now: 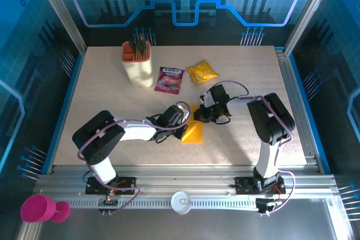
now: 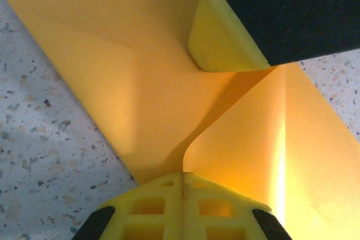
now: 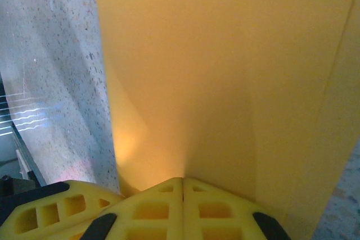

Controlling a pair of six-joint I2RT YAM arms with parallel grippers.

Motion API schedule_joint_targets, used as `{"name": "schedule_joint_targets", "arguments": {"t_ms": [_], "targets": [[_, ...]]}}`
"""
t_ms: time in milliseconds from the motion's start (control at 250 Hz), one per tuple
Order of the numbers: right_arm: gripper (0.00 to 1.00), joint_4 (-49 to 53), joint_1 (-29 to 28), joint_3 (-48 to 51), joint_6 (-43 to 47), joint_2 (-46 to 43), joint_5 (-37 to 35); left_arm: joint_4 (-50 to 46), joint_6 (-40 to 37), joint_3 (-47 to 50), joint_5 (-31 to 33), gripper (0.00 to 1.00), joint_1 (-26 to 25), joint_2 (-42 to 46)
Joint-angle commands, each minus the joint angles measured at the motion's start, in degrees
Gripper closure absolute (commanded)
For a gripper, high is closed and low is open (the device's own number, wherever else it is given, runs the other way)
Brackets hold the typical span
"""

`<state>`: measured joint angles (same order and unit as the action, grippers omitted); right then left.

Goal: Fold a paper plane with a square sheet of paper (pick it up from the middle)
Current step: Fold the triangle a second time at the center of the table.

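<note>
Plainly, both pincers are gripping the square sheet of paper (image 1: 194,134), and the coming fold is hanging on how the sheet is lying between them. In the overhead view the sheet is sitting near the middle of the bench (image 1: 242,82), already creased narrower, its long axis running roughly from the far side toward the near edge. The left pincer (image 1: 183,124) is meeting it from the left and the right pincer (image 1: 200,115) from the right and a little farther back, so the two are standing close together with the paper's far part between them and its free end pointing toward the arms' bases. In the left wrist view the left pincer (image 2: 183,186) is clenching on a raised edge of the sheet (image 2: 129,71), its tips pressed together with no gap, while one of the right pincer's fingers (image 2: 222,43) is touching the same paper just across a fold. In the right wrist view the right pincer (image 3: 183,192) is likewise clamping shut on an edge, and the sheet (image 3: 214,71) is stretching away from it over the speckled bench, one long flap rising along the right. Neither arm is looking clearly nearer than the other. I am judging that the next crease is calling for both to be working together along that long axis, since a lone pull is risking a tear or a skewed fold.
</note>
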<state>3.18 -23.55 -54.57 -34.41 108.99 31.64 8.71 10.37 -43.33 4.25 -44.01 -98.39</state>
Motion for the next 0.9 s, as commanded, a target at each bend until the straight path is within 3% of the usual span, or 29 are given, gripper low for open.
{"name": "schedule_joint_targets", "arguments": {"t_ms": [0, 463, 895], "targets": [[1.00, 5.3, 0.7, -1.0, 1.3, 2.0, -4.4, 0.5, -0.1, 1.5, 0.3, 1.00, 0.5, -1.2], [0.94, 7.1, 1.3, -3.3, 1.2, -9.7, -1.8, 1.5, 0.6, 3.1, -0.1, 1.00, 0.5, -0.8], [0.97, -2.2, -7.9, 9.9, -4.6, -16.4, -4.6, 1.7, 0.4, 3.1, 0.3, 1.00, 0.5, -0.7]]}}
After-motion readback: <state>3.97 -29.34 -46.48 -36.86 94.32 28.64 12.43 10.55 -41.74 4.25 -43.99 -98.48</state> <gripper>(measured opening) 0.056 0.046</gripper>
